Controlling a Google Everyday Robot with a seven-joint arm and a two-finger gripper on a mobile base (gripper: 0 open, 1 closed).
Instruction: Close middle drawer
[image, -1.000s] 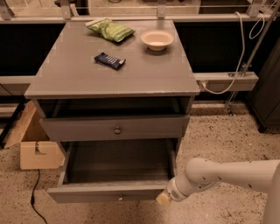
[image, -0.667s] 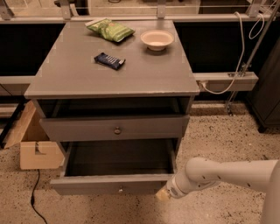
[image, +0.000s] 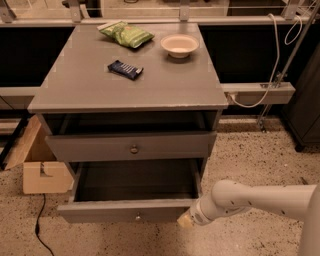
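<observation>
Two drawers stand open in the grey table (image: 165, 85), and the lower of them, the middle drawer (image: 100, 211), is pulled far out toward the camera, so its dark inside shows from the low flat front panel back to the table's frame. A small pale knob (image: 137, 217) sits at the centre of that front. The gripper (image: 185, 220) is at the right end of the drawer's front panel, its pale tip touching or just beside the corner; whether it is released or clenched cannot be told. The white arm (image: 255, 199) behind it reaches in from the right edge, low over the speckled floor (image: 250, 150). Above the middle drawer, the taller-fronted upper drawer (image: 90, 146) with a darker knob (image: 134, 149) is out only a little, leaving a dark gap under the tabletop. On the table lie a green snack bag (image: 126, 34) at the back, a pale bowl (image: 179, 45) to its right, and a dark blue wrapped bar (image: 125, 69) nearer the front, all apart from one another. A cardboard box (image: 42, 172) stands on the floor to the left of the table, with a black cable (image: 38, 227) in front of it
</observation>
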